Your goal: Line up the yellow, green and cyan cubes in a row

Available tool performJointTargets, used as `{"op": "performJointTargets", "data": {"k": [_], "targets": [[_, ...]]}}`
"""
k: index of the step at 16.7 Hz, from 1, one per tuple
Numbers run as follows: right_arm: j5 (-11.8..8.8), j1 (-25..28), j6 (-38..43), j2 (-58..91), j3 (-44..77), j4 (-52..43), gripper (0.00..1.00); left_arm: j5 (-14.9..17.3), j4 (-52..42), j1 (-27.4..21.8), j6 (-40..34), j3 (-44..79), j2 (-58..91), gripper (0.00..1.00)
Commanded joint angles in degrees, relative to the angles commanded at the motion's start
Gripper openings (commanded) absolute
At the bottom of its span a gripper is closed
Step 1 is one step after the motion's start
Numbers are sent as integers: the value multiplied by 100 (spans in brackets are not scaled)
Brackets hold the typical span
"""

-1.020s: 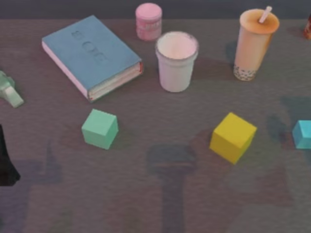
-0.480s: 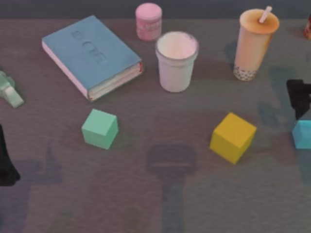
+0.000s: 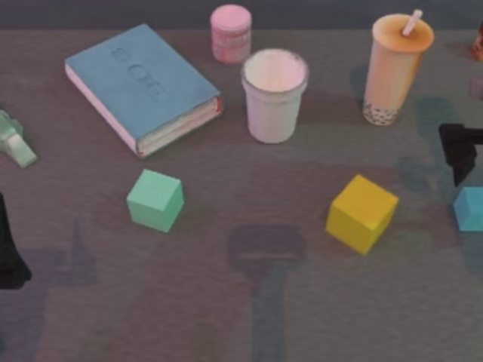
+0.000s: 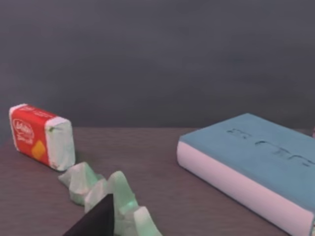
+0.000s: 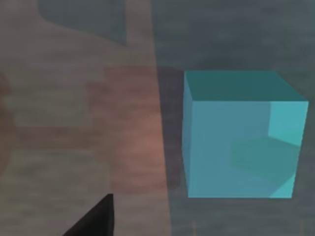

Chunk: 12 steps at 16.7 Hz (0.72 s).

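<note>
- The right tool (image 3: 459, 154) hovers just beyond the cyan cube (image 3: 469, 209) at the surface's right edge; whether it is open cannot be told.
- Best centred over the cube before descending.
- It has edged leftward since half a second ago.
- Green cube (image 3: 155, 200) and yellow cube (image 3: 361, 213) sit well apart; the left tool (image 3: 9, 249) is parked.

Three cubes (image 3: 361, 213), two cups (image 3: 274, 94), one book (image 3: 139, 84)
</note>
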Motion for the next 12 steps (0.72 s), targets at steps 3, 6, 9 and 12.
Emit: {"op": "performJointTargets", "data": {"k": [3,6,9,12], "targets": [[0,16,-8,98,-155,226,100,0,0,0,0,0,0,100],[2,28,4,373,-530,908,100,0,0,0,0,0,0,100],[4,38,19,666,-919,1612,100,0,0,0,0,0,0,100],[4,43,25,787,-1062,1837,100,0,0,0,0,0,0,100]]}}
